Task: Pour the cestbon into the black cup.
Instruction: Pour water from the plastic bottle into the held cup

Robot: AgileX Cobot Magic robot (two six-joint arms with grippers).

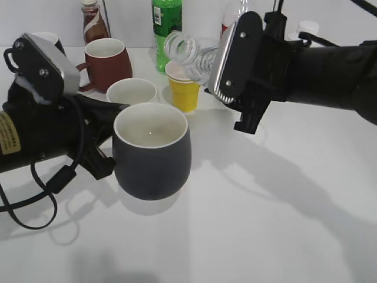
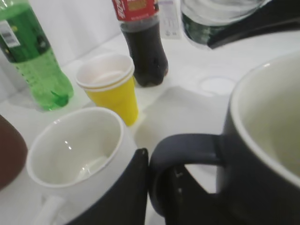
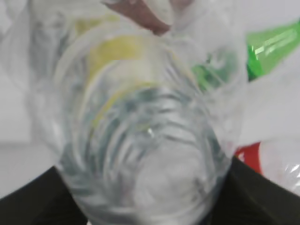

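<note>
Black cup (image 1: 152,154) nearest, raised near the table's front-left; left pincer (image 2: 154,187) closed on its handle. Empty, white inside. Heavy, rigid. Right pincer (image 1: 227,65) clamps cestbon (image 1: 191,56) mid-body, tipped, neck left, over yellow cup (image 1: 184,88). Thin wall: light, crushable, slippery. Water inside. White mug (image 2: 75,154) empty.

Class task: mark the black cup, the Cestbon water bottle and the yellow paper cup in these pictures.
black cup (image 1: 152,162), exterior view, on its dark outer wall.
Cestbon water bottle (image 1: 189,54), exterior view, on its clear ribbed body.
yellow paper cup (image 2: 117,96), left wrist view, on its yellow side.
</note>
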